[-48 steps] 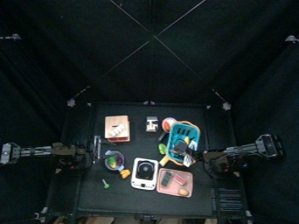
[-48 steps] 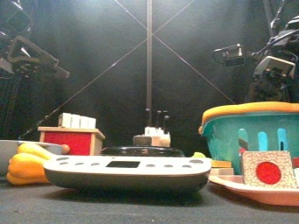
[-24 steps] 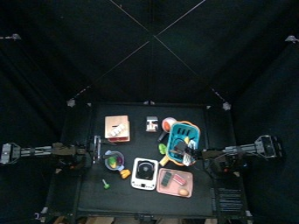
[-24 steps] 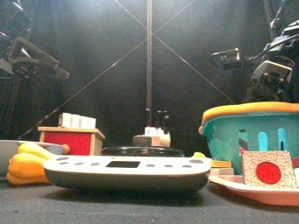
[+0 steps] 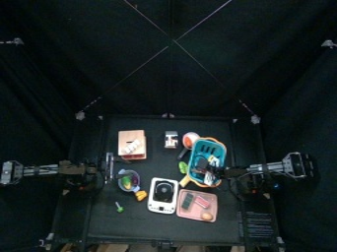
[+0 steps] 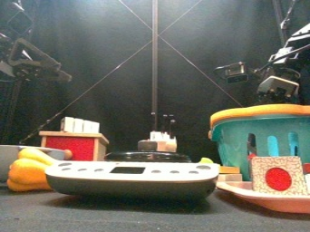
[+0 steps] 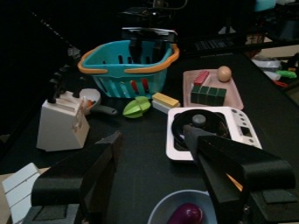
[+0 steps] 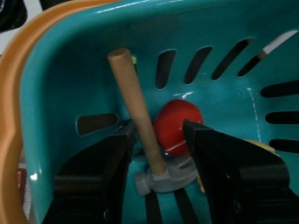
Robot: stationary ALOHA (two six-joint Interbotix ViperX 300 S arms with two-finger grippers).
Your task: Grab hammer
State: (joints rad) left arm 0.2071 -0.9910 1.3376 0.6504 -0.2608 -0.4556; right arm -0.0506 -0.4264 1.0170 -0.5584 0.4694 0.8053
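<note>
The hammer (image 8: pixel 142 122) lies inside the teal basket (image 8: pixel 233 52) with the orange rim, its wooden handle sloping up from the metal head (image 8: pixel 170 179). A red round thing (image 8: pixel 181 122) rests beside it. My right gripper (image 8: pixel 156 131) is open inside the basket, one jaw on each side of the handle and neither touching it. In the top view the right gripper (image 5: pixel 227 175) sits at the basket's (image 5: pixel 206 159) right edge. My left gripper (image 7: pixel 158 188) is open and holds nothing, resting at the table's left side (image 5: pixel 101 175).
A white toy stove and a pink tray (image 5: pixel 198 205) lie in front of the basket. A bowl (image 5: pixel 129 180) sits near the left gripper, a red box (image 5: pixel 132 145) behind it. A knife block (image 7: pixel 61 122) stands near the basket.
My right gripper has come down and leftwards over the basket, staying open. The left arm has not moved.
</note>
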